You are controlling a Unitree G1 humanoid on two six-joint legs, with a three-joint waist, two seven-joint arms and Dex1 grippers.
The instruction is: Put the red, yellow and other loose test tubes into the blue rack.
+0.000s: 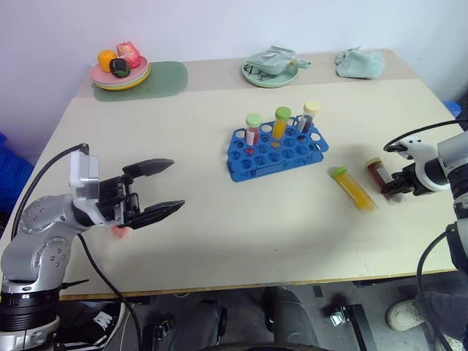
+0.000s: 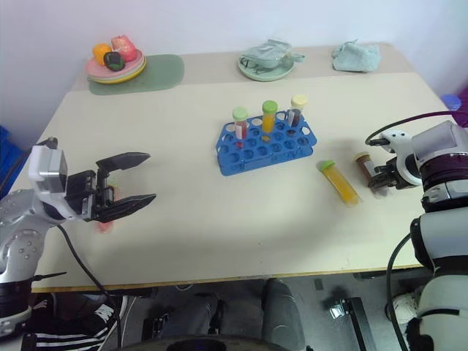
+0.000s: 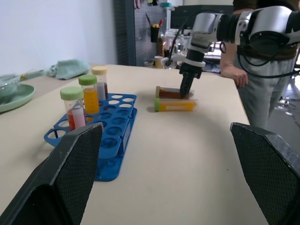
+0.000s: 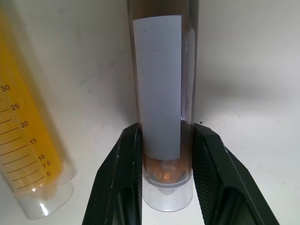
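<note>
- Two loose tubes lie on the beige table (image 1: 219, 241) right of centre in the head view: a clear plastic tube of dark red liquid with a pale yellow cap (image 1: 378, 172), and just beside it a clear plastic tube of yellow-orange liquid with a green cap (image 1: 352, 188).
- Right gripper (image 4: 163, 164) is angled steeply down with both black fingers pressed against the rounded bottom end of the dark red tube, so it's pinching it. Looks like a low grab so the tube can be tipped upright, cap up.
- Bright blue plastic rack with a grid of round holes (image 1: 274, 152) sits mid-table, well apart from the loose pair. Three capped tubes (image 1: 281, 123) already stand along its back row, leaving plenty of front holes free.
- Left gripper (image 1: 162, 189) hovers at the lower left with its fingers spread wide, holding nothing. My guess is it's just parked out of the way.
- Next up is probably lifting the dark red tube clear without knocking its yellow neighbour.
</note>
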